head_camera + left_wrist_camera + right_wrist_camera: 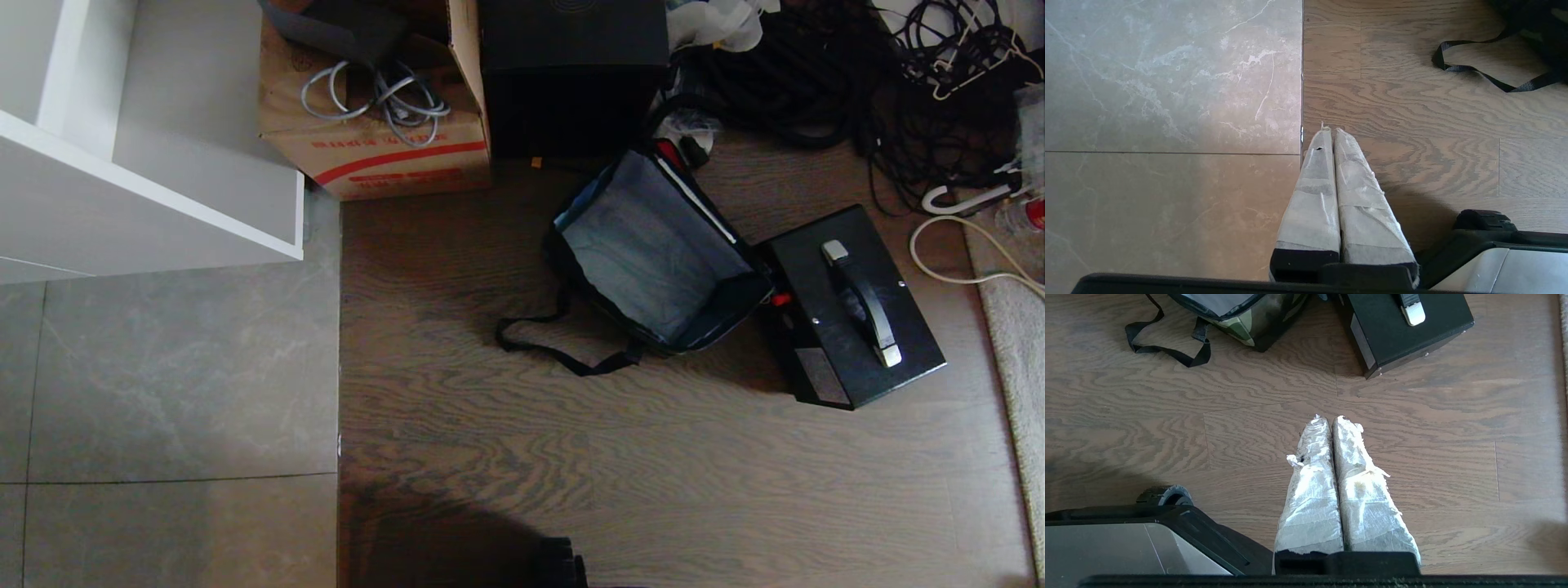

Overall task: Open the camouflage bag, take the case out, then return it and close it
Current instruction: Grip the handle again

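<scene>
The bag [653, 253] sits open on the wood floor [653, 457]. The case [853, 306] lies just beside it on the right, close against its side, handle [863, 302] up. The strap [555, 347] trails on the floor to the bag's left. Behind the bag stands a tall box [571, 73]. A cardboard box [375, 122] is left of that, with cables [384, 98] on top. A heap of cords [857, 90] lies behind the case. The tiles [163, 384] are far left.

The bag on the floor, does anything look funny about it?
Yes. The camouflage bag sits wide open and empty on the wooden floor, its strap trailing loose. The case lies outside it, right beside it, handle up. Nothing looks spilled or broken.
</scene>
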Available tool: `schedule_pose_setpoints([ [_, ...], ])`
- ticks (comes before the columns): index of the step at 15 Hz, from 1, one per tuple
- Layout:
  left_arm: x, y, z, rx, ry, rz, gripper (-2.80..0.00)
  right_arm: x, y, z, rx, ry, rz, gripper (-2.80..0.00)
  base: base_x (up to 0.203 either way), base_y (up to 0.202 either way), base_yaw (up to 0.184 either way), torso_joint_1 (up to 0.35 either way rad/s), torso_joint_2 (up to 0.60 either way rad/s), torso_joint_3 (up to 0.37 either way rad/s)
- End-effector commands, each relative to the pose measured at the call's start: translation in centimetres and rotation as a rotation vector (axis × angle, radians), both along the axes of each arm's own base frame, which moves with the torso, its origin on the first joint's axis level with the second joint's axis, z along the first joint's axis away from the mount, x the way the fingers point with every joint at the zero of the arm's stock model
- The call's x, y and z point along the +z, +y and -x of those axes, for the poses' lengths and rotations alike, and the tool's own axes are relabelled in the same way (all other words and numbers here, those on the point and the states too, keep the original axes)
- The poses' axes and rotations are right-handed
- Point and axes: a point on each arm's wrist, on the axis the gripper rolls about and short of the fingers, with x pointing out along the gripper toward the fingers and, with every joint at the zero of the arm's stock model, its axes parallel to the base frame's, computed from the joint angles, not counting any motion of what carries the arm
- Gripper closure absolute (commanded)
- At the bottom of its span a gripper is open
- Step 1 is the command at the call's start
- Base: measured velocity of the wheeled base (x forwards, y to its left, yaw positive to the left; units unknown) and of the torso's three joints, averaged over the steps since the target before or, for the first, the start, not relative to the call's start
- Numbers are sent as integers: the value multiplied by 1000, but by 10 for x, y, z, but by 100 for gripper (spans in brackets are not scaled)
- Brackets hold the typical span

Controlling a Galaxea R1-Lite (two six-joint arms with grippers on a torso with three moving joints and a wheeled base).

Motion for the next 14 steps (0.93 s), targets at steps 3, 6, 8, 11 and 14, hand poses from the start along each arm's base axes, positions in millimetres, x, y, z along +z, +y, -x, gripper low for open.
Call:
schedule_pose_setpoints([
  [3, 0, 0, 0, 1, -1, 1, 0, 0, 0, 0, 0, 0, 0, 0, 0, 0, 0, 0, 0, 0],
  [6, 0, 0, 0, 1, -1, 1, 0, 0, 0, 0, 0, 0, -1, 0, 0, 0, 0, 0, 0, 0],
  [8, 0, 0, 0, 1, 0, 1, 0, 0, 0, 0, 0, 0, -1, 0, 0, 0, 0, 0, 0, 0],
  [11, 0, 0, 0, 1, -1, 1, 0, 0, 0, 0, 0, 0, 0, 0, 0, 0, 0, 0, 0, 0],
  [14, 0, 0, 0, 1, -1, 1, 0, 0, 0, 0, 0, 0, 2, 0, 0, 0, 0, 0, 0, 0],
])
